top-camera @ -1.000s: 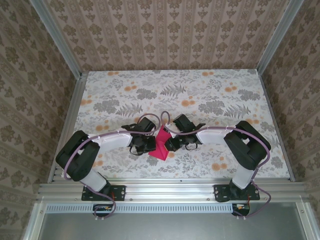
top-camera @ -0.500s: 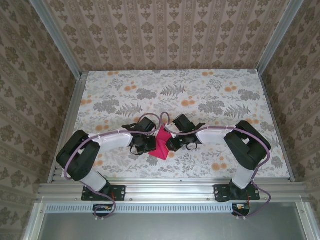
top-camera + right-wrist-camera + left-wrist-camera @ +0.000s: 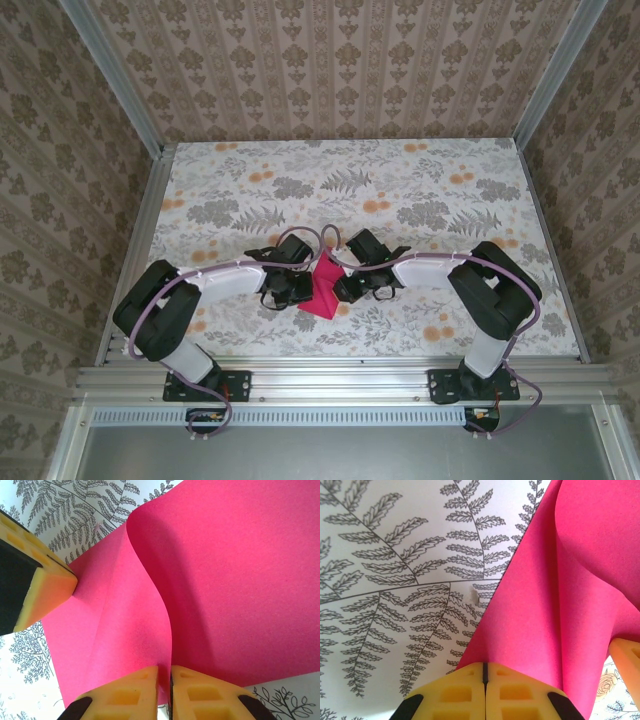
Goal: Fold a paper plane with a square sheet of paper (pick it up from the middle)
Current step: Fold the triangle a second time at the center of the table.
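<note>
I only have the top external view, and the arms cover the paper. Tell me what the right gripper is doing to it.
Observer: In the right wrist view, the right gripper is part open at the square sheet of paper. The edge of a raised, curled flap is between its parted yellow tips, not pinched.
Operator: Now report the left gripper.
Observer: In the left wrist view, the left gripper is shut, with its tips together against the sheet's lower layer, which lies on the tablecloth. I cannot tell whether any paper is caught between them.
</note>
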Motion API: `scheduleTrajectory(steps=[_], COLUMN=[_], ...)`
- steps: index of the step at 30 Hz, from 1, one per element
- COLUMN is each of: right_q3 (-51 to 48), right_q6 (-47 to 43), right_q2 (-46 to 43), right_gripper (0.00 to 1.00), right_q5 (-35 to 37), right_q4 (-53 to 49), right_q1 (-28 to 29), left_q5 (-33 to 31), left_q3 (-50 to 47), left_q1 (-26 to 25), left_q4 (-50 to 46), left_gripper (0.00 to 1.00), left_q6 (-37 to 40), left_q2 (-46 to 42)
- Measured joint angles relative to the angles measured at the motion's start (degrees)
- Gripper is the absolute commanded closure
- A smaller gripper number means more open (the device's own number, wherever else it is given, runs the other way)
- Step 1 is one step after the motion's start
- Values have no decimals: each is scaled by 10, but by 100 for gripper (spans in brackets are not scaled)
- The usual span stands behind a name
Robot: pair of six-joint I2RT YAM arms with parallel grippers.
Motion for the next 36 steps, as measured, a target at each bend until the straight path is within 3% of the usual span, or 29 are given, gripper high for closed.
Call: scheduleTrajectory(steps=[36], right_q3=[4], right_q6=[22], right_q2=[-9], right_gripper=[86], right_q5=[2], right_q4=[-28], right_q1=[2], left_q5=[-2], left_q3=[4], left_q1=[-2], left_q4=[0], left_gripper=[93], left_q6=[4], left_q2=[4])
